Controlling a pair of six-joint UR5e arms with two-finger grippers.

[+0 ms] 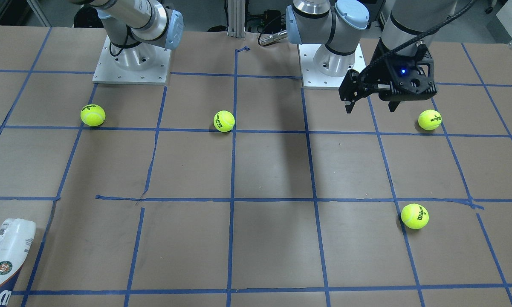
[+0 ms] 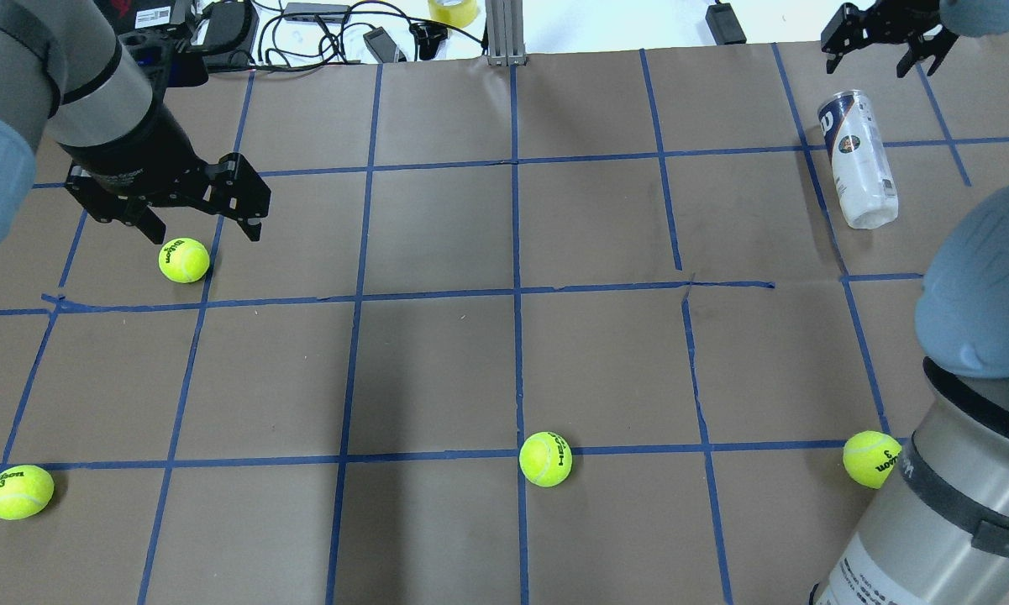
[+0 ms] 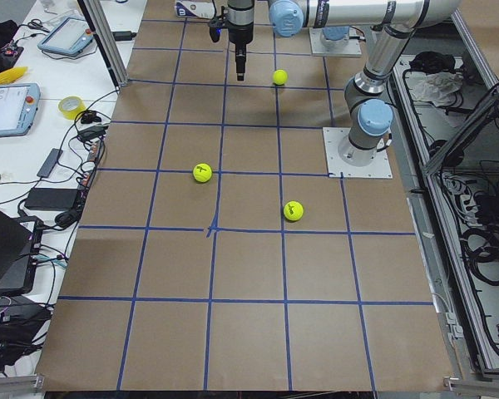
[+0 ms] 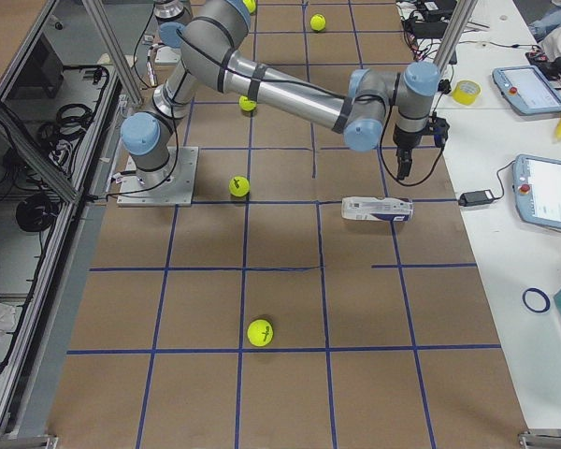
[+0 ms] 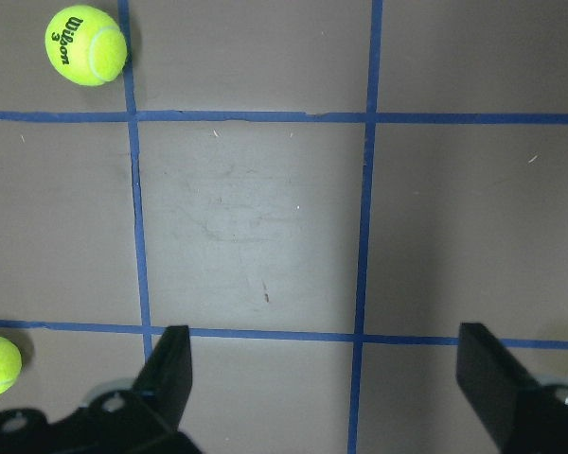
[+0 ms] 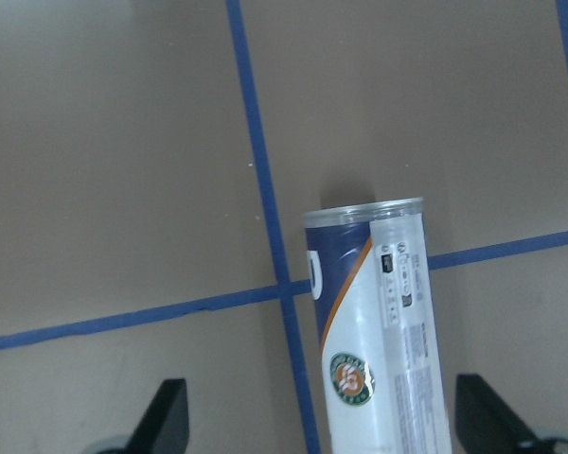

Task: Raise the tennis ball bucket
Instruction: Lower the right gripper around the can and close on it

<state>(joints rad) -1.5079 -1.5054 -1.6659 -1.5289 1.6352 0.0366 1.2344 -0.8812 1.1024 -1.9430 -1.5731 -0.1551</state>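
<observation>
**Overhead view, lower part of the frame.** Three balls rest on the brown paper-covered worktop (image 2: 437, 370), which is marked off in squares by blue tape (image 2: 517, 294).
- A Wilson tennis ball (image 2: 19, 491) lies at lower left.
- A Wilson tennis ball (image 2: 545, 459) lies at lower centre, on a tape crossing.
- A third tennis ball (image 2: 871, 459) lies at lower right, just beside the right arm (image 2: 958, 504).

**Middle left.** Another Wilson ball (image 2: 184, 260) lies on the worktop. The left tool (image 2: 206, 225) hangs above the worktop with its fingers spread wide and nothing between them. In the left wrist view only bare worktop and tape lines show between the two fingers. One ball is at the upper left of that frame and another at its lower left edge, both clear of the fingers.

**Upper right.** The tennis ball bucket (image 2: 859, 160) lies on its side on the worktop.
- Its navy end points toward the top of the frame and its white end toward the bottom.
- It lies just beside a tape line.
- The right wrist view shows its clear rim, navy band, round emblem and printed white label.
- In that view it sits just right of a tape crossing at lower centre right.

**Upper right corner.** The right tool (image 2: 865, 55) is raised above the worktop, just past the bucket's navy end. Its fingers are spread apart, empty, and not touching the bucket. In the right wrist view both fingers sit at the bottom edge, with the bucket framed between them.
</observation>
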